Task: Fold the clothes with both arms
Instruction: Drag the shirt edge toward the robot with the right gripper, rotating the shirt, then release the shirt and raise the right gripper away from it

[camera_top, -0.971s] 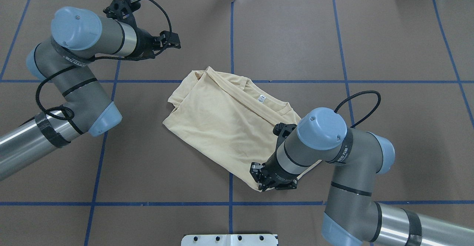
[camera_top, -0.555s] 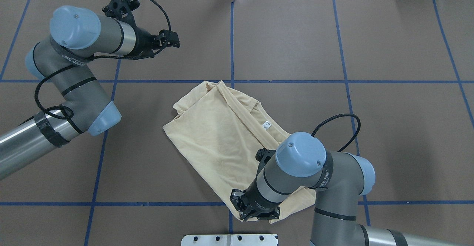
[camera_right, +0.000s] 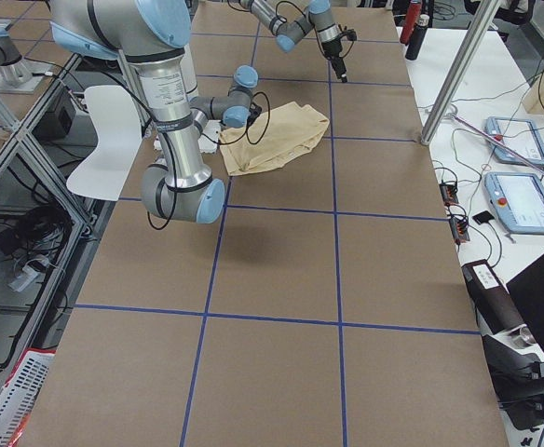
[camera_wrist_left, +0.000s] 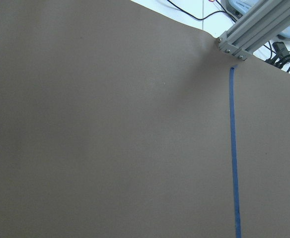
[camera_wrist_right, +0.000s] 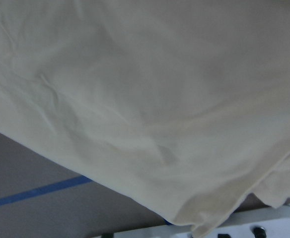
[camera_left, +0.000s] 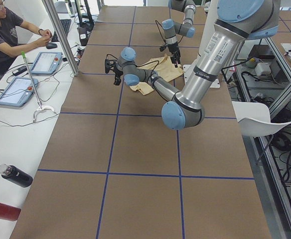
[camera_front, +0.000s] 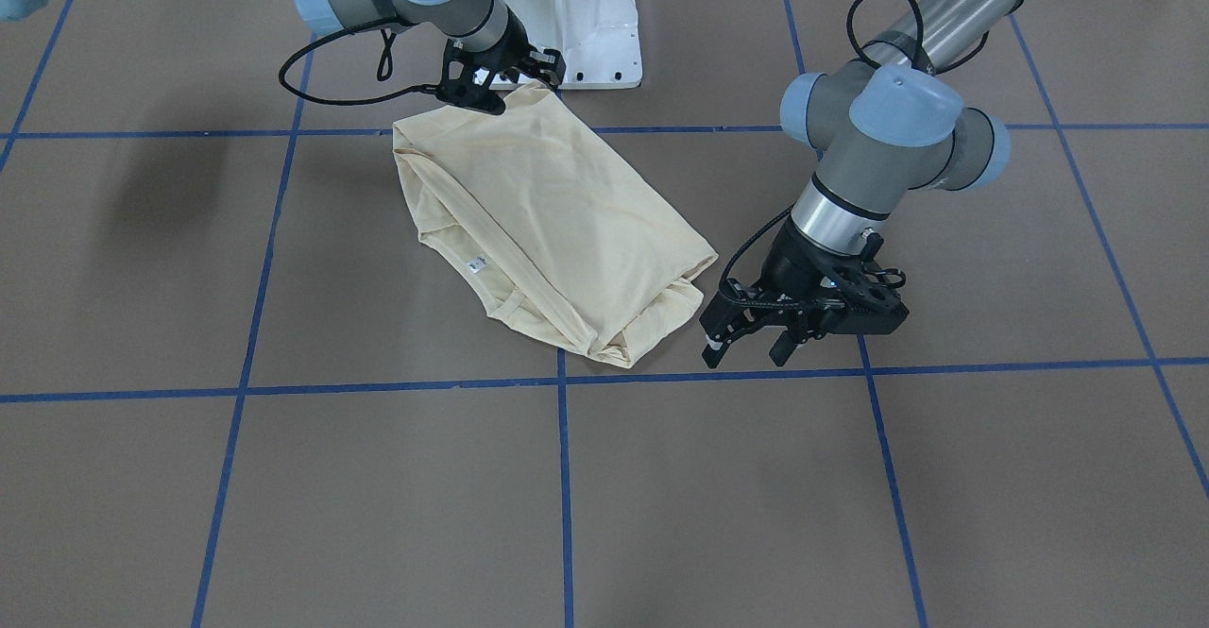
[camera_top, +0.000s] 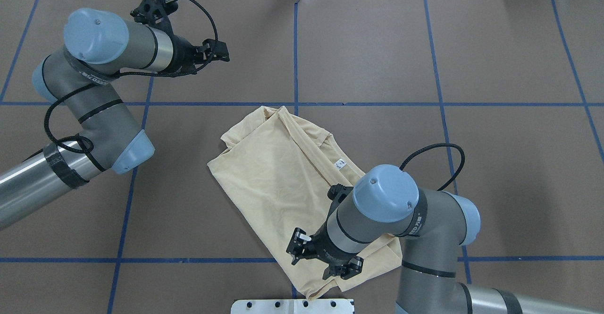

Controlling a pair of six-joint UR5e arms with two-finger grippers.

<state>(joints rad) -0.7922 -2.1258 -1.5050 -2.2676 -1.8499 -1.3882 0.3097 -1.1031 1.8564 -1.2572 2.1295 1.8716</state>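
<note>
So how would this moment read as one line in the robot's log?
shirt: partly folded, flat on table | right gripper: open, over shirt corner | left gripper: open, empty, clear of shirt

Setting: robotics lab, two-arm test station.

Long counter covered in brown paper [camera_top: 495, 45], marked into squares by blue tape lines [camera_top: 296, 45]. Two silver-grey jointed arms with light blue joint caps, left arm [camera_top: 108, 115] and right arm [camera_top: 424, 224], work over it, with a white metal pedestal base [camera_front: 567, 14] at the counter's edge. Bare aluminium profile post [camera_left: 61, 37] stands at the far edge. A white side counter [camera_left: 6, 129] alongside carries grey touch-screen tablets [camera_left: 46, 62] and black cables [camera_wrist_left: 284, 59]. A person in a dark T-shirt [camera_left: 6, 35] sits there near a black keyboard [camera_left: 66, 27].
</note>
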